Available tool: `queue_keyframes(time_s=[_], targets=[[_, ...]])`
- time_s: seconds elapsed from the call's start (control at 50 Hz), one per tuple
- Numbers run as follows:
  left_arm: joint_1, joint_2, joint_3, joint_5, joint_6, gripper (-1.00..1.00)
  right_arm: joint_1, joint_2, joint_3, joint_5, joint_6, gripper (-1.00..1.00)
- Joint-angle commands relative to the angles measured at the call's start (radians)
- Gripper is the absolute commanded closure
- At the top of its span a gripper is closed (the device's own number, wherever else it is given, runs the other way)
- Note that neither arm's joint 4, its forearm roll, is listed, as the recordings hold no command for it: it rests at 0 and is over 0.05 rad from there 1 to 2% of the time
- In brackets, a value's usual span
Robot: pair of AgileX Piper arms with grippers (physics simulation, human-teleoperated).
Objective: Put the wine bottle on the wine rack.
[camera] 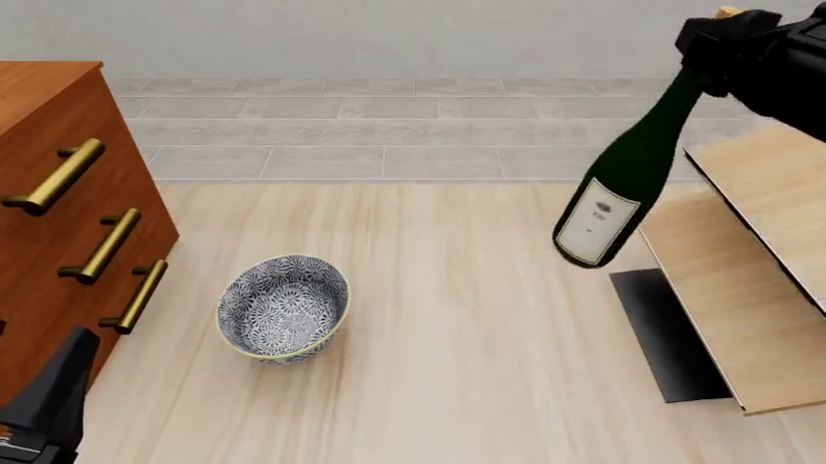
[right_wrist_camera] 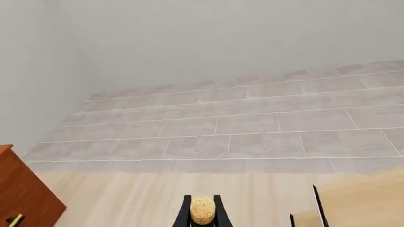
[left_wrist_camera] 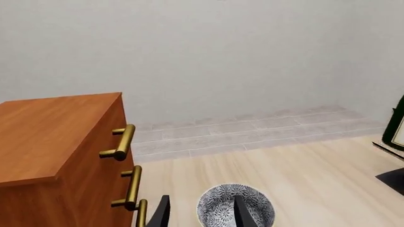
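Note:
The wine bottle (camera: 629, 170) is dark green with a white label and a tan cork. It hangs tilted in the air, its base just left of the wine rack (camera: 742, 266), a light-wood structure of slanted panels on a black base. My right gripper (camera: 710, 50) is shut on the bottle's neck near the top. In the right wrist view the cork (right_wrist_camera: 203, 209) sits between the fingers (right_wrist_camera: 183, 213). My left gripper (camera: 52, 406) is open and empty at the near left; in its wrist view the gripper (left_wrist_camera: 202, 215) points toward the bowl (left_wrist_camera: 235, 208). A sliver of the bottle (left_wrist_camera: 398, 124) shows there.
A patterned blue-and-white bowl (camera: 284, 307) stands on the table left of centre. A reddish-brown drawer cabinet (camera: 52, 193) with brass handles (camera: 110, 246) stands at the left edge. Grey tiled floor and a pale wall lie beyond the table.

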Motion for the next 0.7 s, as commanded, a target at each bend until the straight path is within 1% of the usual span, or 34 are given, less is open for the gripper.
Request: queue_keyframes(time_s=[0.02, 0.04, 0.06, 0.1, 0.12, 0.16, 0.18, 0.26, 0.3, 0.34, 0.36, 0.4, 0.44, 0.46, 0.52, 0.56, 0.6, 0.62, 0.64, 0.7], targets=[[-0.007, 0.0, 0.011, -0.016, -0.004, -1.0, -0.062, -0.036, -0.054, 0.092, 0.113, 1.0], [-0.009, 0.0, 0.012, -0.017, -0.003, -1.0, -0.063, -0.037, -0.064, 0.103, 0.11, 1.0], [-0.01, 0.0, 0.014, -0.02, -0.005, -1.0, -0.068, -0.04, -0.065, 0.111, 0.122, 1.0], [-0.011, 0.0, 0.016, -0.022, -0.006, -1.0, -0.067, -0.044, -0.069, 0.117, 0.12, 1.0], [-0.013, 0.0, 0.019, -0.026, -0.005, -1.0, -0.082, -0.061, -0.066, 0.121, 0.142, 1.0], [-0.015, 0.0, 0.016, -0.024, -0.005, -1.0, -0.089, -0.062, -0.069, 0.131, 0.147, 1.0], [-0.016, 0.0, 0.012, -0.021, -0.004, -1.0, -0.104, -0.067, -0.068, 0.139, 0.163, 1.0], [-0.017, 0.0, -0.002, -0.009, -0.003, -1.0, -0.141, -0.077, -0.072, 0.16, 0.186, 1.0], [-0.018, 0.0, 0.002, -0.011, -0.005, -1.0, -0.173, -0.083, -0.07, 0.167, 0.183, 1.0], [-0.018, 0.0, 0.009, -0.018, -0.004, -1.0, -0.174, -0.082, -0.07, 0.168, 0.187, 1.0], [-0.018, 0.0, 0.013, -0.022, -0.006, -1.0, -0.191, -0.081, -0.067, 0.175, 0.201, 1.0], [-0.018, 0.0, 0.01, -0.018, -0.008, -1.0, -0.205, -0.088, -0.066, 0.177, 0.197, 1.0], [-0.019, 0.0, 0.015, -0.023, -0.009, -1.0, -0.24, -0.095, -0.065, 0.19, 0.213, 1.0], [-0.019, 0.0, 0.017, -0.025, -0.011, -1.0, -0.262, -0.1, -0.067, 0.195, 0.212, 1.0], [-0.02, 0.0, 0.022, -0.029, -0.012, -1.0, -0.3, -0.089, -0.069, 0.206, 0.232, 1.0], [-0.02, 0.0, 0.021, -0.028, -0.012, -1.0, -0.305, -0.086, -0.071, 0.206, 0.234, 1.0], [-0.02, 0.0, 0.018, -0.026, -0.013, -1.0, -0.354, -0.082, -0.078, 0.216, 0.242, 1.0], [-0.02, 0.0, 0.016, -0.024, -0.014, -1.0, -0.354, -0.082, -0.078, 0.216, 0.242, 1.0], [-0.02, 0.0, 0.016, -0.025, -0.015, -1.0, -0.369, -0.081, -0.081, 0.221, 0.251, 1.0], [-0.023, 0.0, 0.01, -0.019, -0.016, -1.0, -0.414, -0.08, -0.098, 0.237, 0.248, 1.0]])
